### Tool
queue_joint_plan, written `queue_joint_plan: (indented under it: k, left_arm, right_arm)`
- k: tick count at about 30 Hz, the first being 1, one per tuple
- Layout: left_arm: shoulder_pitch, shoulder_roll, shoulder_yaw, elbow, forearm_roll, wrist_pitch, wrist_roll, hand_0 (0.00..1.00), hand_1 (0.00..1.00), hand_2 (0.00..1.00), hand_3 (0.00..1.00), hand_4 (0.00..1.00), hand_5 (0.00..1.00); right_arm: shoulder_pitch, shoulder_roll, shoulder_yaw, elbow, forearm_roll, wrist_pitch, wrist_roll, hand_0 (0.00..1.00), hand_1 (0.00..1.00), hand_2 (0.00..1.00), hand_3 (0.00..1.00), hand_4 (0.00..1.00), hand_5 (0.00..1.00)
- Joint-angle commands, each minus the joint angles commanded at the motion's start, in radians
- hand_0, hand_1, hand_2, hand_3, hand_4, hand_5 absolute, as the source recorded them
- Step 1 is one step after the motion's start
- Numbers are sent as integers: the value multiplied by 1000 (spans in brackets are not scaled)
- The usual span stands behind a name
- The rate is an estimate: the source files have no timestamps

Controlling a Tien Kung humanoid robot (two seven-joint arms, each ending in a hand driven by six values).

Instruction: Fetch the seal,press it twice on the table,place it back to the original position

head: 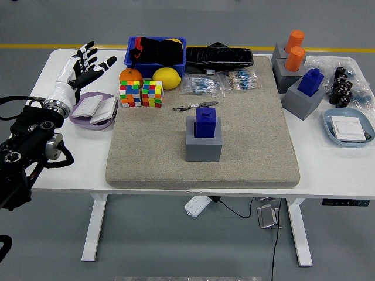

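A blue seal [205, 122] stands upright in a grey block holder [203, 144] in the middle of the beige felt mat [252, 134]. My left hand [85, 63] is far off at the table's left end, raised above a purple tray [91, 109], its white fingers spread and holding nothing. The black left arm [26, 146] runs off the left edge of the picture. No right arm shows.
Two colour cubes [141, 93], an orange [130, 75], a lemon [166, 77] and a blue bin [155, 50] sit at the back left. At the right are grey holders with orange seals [293, 52] and a blue one [310, 82], and a blue dish [347, 127].
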Motion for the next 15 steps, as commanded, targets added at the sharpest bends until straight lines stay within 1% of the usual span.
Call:
queue_joint_plan:
  k: [2, 6, 9, 10, 11, 15]
  left_arm:
    - [16, -1, -42, -7, 13, 4, -6, 799, 876, 923, 979, 998, 372]
    - [38, 4, -81, -16, 33, 7, -5, 810, 870, 910, 976, 998, 377]
    - [61, -1, -128, -27, 50, 8, -5, 810, 870, 910, 976, 998, 377]
    - [65, -2, -137, -30, 53, 9, -6, 810, 866, 904, 975, 998, 352]
    - [73, -3, -155, -35, 56, 11, -8, 810, 866, 904, 975, 998, 352]
    - [85, 4, -181, -39, 59, 16, -10, 810, 866, 904, 975, 998, 352]
  right_arm:
    - [1, 4, 0, -5, -4, 1, 0, 885, 747, 748, 750, 831, 521]
    - [-1, 8, 9, -9, -10, 1, 0, 885, 747, 749, 751, 831, 521]
    - [-2, 10, 18, -10, -14, 0, 0, 885, 747, 749, 751, 831, 521]
    - [-3, 10, 19, -9, -14, 0, 0, 885, 747, 749, 750, 830, 520]
    - [-4, 13, 25, -9, -18, 0, 0, 885, 747, 749, 750, 830, 520]
    - [-9, 25, 65, -13, -37, 0, 0, 885, 747, 749, 750, 830, 520]
